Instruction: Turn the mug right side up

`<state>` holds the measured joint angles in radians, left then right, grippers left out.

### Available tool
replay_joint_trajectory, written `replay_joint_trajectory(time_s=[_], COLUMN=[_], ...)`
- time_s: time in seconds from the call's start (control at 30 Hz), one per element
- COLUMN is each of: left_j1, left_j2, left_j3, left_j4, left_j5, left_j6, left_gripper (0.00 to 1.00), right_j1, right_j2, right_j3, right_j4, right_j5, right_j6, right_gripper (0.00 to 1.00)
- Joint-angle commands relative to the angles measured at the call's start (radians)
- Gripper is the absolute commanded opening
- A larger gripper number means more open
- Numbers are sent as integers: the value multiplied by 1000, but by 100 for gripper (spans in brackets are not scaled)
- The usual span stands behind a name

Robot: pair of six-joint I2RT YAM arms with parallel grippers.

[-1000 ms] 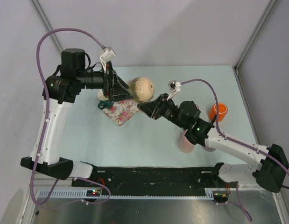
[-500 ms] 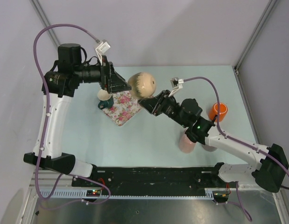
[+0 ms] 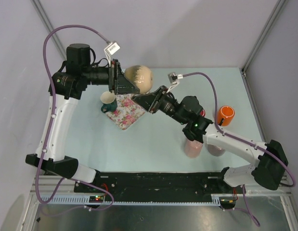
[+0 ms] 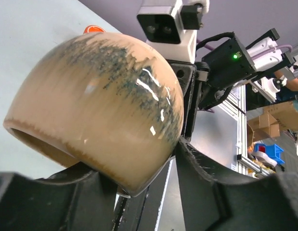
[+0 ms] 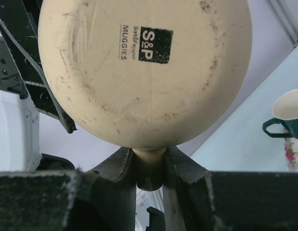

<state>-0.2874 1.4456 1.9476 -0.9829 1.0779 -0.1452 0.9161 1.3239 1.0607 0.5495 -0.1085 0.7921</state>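
clamping the mug (image 5: pixel 144 72) by its handle (image 5: pixel 149 171), the right gripper (image 5: pixel 149 161) holds it aloft — left gripper (image 4: pixel 139 185) straddles it, grip unclear.

Both arms reaching inward, right gripper (image 5: pixel 149 166) pinched on mug (image 5: pixel 144 72) handle, left gripper (image 3: pixel 129 88) jaws straddling the mug, contact unclear.

The table (image 3: pixel 153 139) is carrying a mat (image 3: pixel 125 111) and green cup (image 3: pixel 108 99) beneath the left pincer (image 3: pixel 134 87); an orange cup (image 3: pixel 225 115) and pink cups (image 3: pixel 192 147) are sitting to its right.

White arms (image 3: pixel 55 127), black joints (image 3: pixel 74 81), purple cables (image 3: pixel 76 28).
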Motion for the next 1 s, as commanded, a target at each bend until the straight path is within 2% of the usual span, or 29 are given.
replay_joint_trajectory(time_s=[0.0, 0.07, 0.1, 0.17, 0.23, 0.4, 0.43, 0.47, 0.57, 0.8, 0.97], left_j1=[-11, -10, -11, -10, -10, -11, -11, -12, -21, -49, -49], left_j2=[9, 30, 41, 62, 84, 182, 219, 256, 349, 603, 743], left_j3=[21, 21, 14, -8, -30, -30, -5, 29, 104, 253, 298], left_j4=[105, 133, 141, 150, 153, 153, 153, 151, 146, 68, 30], left_j5=[90, 82, 63, 8, -90, -478, -535, -593, -740, -1076, -1094], left_j6=[-109, -143, -155, -177, -172, -93, -73, -47, 22, 233, 311], left_gripper=[45, 16, 8, 2, 1, 0, 0, 0, 0, 0, 0], right_j1=[-21, -30, -37, -52, -77, -137, -156, -179, -233, -285, -293], right_j2=[45, 78, 93, 123, 141, 158, 163, 170, 189, 204, 163], right_j3=[73, 79, 85, 93, 94, 94, 94, 95, 94, 94, 94], right_j4=[160, 181, 186, 178, 132, -64, -99, -145, -267, -441, -562], right_j5=[-67, -93, -104, -120, -117, -74, -71, -72, -95, -122, -79], right_j6=[66, 93, 104, 126, 152, 109, 102, 99, 81, -33, -132], right_gripper=[0, 0, 0, 0, 17, 79, 89, 94, 99, 99, 100])
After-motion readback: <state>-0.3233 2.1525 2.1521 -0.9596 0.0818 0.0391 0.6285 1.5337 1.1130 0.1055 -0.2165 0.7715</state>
